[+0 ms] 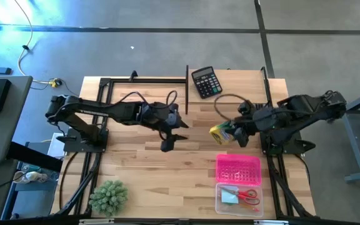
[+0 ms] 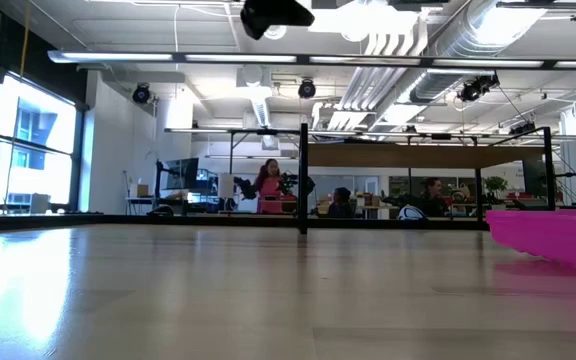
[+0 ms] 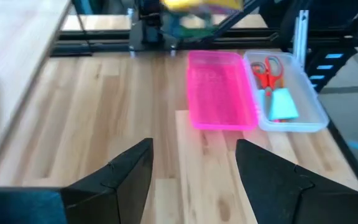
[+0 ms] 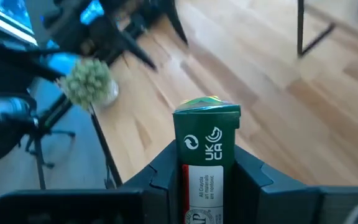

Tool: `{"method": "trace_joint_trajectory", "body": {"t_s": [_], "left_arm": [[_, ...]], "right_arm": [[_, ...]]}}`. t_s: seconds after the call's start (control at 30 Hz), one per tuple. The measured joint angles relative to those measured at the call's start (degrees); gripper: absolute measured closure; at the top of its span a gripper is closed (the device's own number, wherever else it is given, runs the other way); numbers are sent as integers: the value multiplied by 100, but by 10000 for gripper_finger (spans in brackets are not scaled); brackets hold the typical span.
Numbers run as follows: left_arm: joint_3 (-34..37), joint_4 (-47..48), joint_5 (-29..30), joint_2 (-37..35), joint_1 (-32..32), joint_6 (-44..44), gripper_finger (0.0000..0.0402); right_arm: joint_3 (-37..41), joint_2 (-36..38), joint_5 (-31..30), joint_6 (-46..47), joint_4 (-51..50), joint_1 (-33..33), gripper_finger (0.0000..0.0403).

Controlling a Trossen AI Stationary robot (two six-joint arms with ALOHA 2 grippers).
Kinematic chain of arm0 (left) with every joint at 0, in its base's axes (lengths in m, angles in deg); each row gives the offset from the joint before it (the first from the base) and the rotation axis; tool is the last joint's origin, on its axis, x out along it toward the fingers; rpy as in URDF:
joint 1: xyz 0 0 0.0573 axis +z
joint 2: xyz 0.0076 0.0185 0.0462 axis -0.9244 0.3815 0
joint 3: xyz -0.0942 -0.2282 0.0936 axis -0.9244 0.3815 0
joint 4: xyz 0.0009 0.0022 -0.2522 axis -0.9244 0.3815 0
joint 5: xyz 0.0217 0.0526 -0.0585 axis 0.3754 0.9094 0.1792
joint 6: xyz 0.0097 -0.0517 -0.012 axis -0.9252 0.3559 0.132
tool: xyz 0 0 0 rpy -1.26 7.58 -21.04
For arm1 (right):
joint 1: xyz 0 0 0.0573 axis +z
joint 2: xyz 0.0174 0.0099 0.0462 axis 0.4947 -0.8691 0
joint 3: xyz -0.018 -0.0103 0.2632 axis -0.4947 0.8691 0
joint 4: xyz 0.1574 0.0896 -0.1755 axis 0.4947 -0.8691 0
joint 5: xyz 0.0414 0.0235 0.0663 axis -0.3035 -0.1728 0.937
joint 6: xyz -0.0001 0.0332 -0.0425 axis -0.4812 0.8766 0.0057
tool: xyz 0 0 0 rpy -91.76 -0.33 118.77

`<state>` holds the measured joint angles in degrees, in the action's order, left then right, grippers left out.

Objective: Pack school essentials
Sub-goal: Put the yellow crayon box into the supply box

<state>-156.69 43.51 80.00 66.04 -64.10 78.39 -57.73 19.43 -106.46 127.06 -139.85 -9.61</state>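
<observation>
A wide stretch of bare pale wooden tabletop (image 1: 142,169) is left open in the centre and lower left of the high view. One green-and-yellow crayon box (image 1: 221,133) is clamped in the right tool (image 1: 230,132) at centre right, above the table; "UK CA" can be read on its green end flap (image 4: 206,144). The left tool (image 1: 170,141) is held at centre with fingers apart, empty. One pink tray (image 1: 237,169) and one clear tray (image 1: 239,198) with red-handled scissors (image 1: 249,194) and a light-blue notepad (image 1: 229,197) lie at lower right.
</observation>
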Motion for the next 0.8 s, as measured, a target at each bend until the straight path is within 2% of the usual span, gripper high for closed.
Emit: {"method": "trace_joint_trajectory", "body": {"t_s": [0.2, 0.43, 0.67, 0.8], "left_arm": [[-7, 84, 171, -393, -8, -29, 184], [-4, 109, 560, -510, 107, -29, 184], [-2, 124, 578, -514, 269, 133, 184], [-2, 119, 578, -513, 333, 274, 184]], "right_arm": [[2, -255, 1, 577, -315, 671, 320], [2, -621, 4, 1416, -862, 1432, 320], [2, -877, -2, 2289, -1010, 2206, 320], [2, -978, -207, 2732, -1073, 2607, 320]]}}
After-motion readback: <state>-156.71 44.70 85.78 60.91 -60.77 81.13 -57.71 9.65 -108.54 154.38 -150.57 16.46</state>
